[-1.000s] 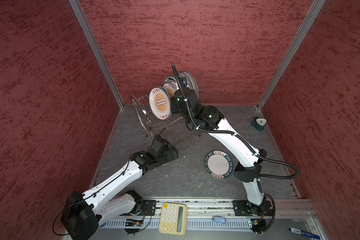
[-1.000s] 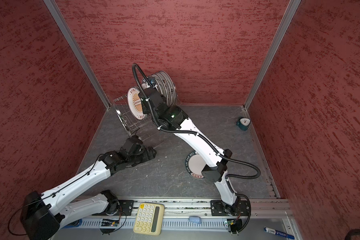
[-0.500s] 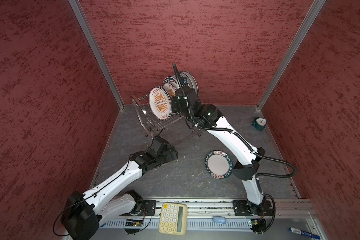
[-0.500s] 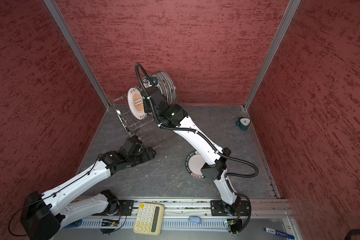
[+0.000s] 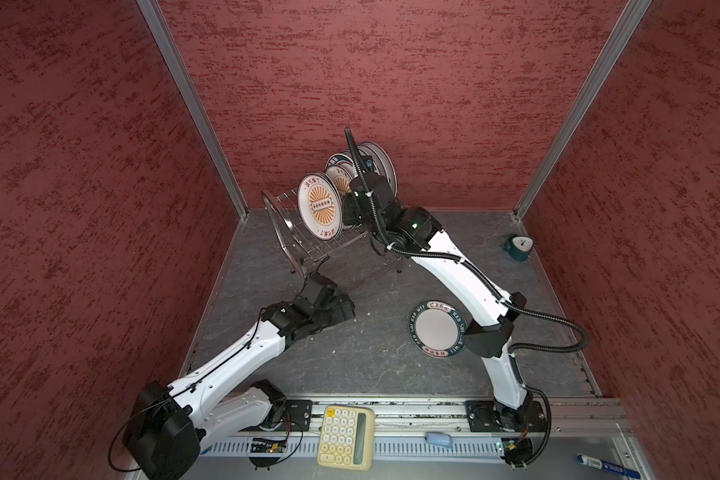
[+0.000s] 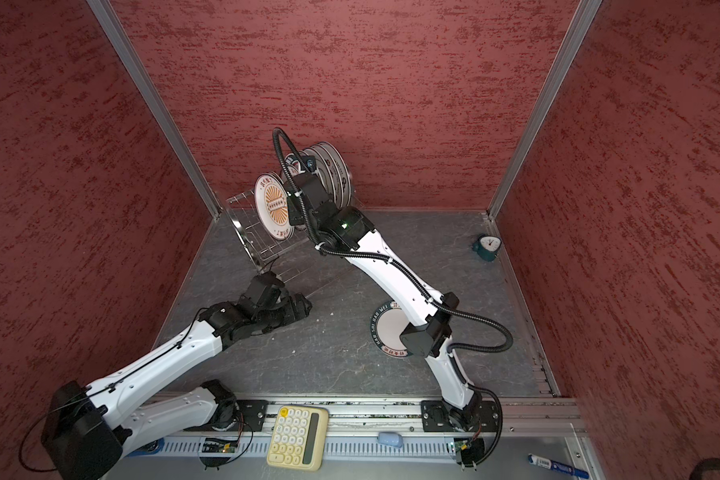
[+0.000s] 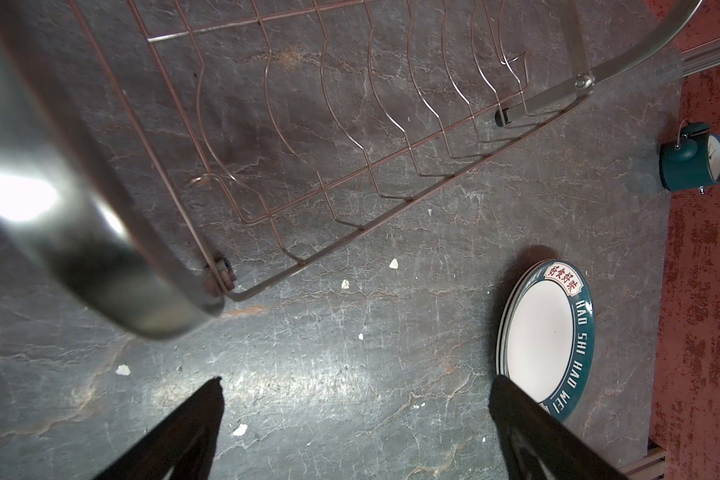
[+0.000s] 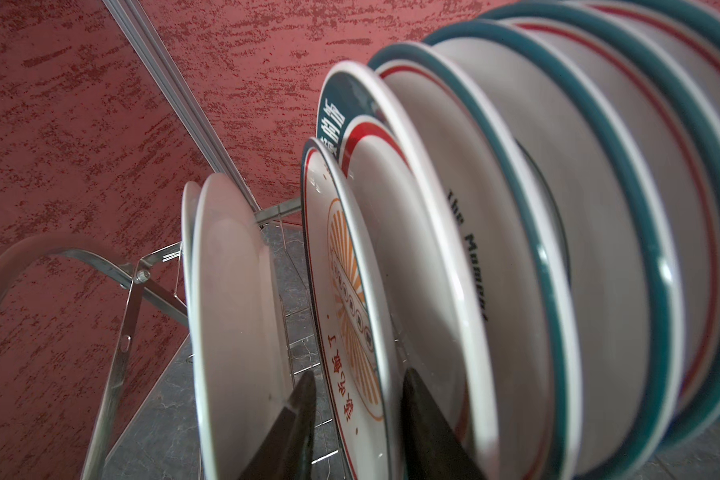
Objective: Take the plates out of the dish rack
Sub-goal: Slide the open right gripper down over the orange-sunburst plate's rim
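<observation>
The dish rack [image 5: 295, 232] [image 6: 248, 232] stands at the back left of the table, with several plates upright in its top shelf. At the front is an orange sunburst plate [image 5: 320, 206] [image 6: 273, 206]. Behind it stands a second sunburst plate [image 8: 350, 316], then several teal-rimmed plates [image 8: 557, 249]. My right gripper [image 8: 358, 374] [image 5: 352, 210] straddles the second sunburst plate's rim. Its jaws are narrowed, and a gap shows beside one finger [image 8: 304, 395]. Two teal-rimmed plates [image 5: 436, 329] [image 7: 541, 332] lie stacked on the table. My left gripper [image 7: 356, 395] [image 5: 343, 309] hangs open and empty by the rack's lower front corner.
A teal alarm clock [image 5: 519, 247] [image 7: 693, 160] sits at the back right corner. A yellow calculator [image 5: 345, 436], a small blue object [image 5: 437, 439] and a marker [image 5: 599, 463] lie on the front rail. Red walls close in on three sides.
The right gripper has pushed a little further in among the racked plates and its jaws have narrowed round the second sunburst plate. The left arm has stayed put.
</observation>
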Controlling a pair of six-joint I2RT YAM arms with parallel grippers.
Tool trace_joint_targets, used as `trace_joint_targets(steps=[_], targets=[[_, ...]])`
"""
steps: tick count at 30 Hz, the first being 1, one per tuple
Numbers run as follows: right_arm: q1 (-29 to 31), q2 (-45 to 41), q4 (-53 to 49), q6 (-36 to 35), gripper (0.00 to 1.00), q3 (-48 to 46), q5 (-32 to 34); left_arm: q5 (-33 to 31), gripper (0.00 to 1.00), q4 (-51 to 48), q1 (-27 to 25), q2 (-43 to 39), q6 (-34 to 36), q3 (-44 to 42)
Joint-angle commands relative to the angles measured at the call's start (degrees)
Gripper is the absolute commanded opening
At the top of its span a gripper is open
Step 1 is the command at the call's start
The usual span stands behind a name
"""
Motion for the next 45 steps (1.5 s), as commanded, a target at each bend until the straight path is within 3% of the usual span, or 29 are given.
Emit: trace_joint_targets(steps=[1,22,36,45], targets=[[-0.55,0.49,0.52,0.97,0.33,0.94,-1.88,0.62,1.00,0.93,0.52,-0.45,0.92,-0.41],[-0.82,-0.44,2.92,-0.79,0.08,-1.21,-6.98,1.23,0.99,2.21,1.23,0.26,0.17,-0.86],[-0.72,-2.68,6.41,-4.58,0.00,-2.45,-6.58,0.87,0.99,2.45,1.45,1.32,-1.03,-0.51],[-0.65,-2.91,6.84,-5.68,0.00,-1.43,-6.16,0.88,0.99,2.38,1.38,1.56,-1.31,-0.51]])
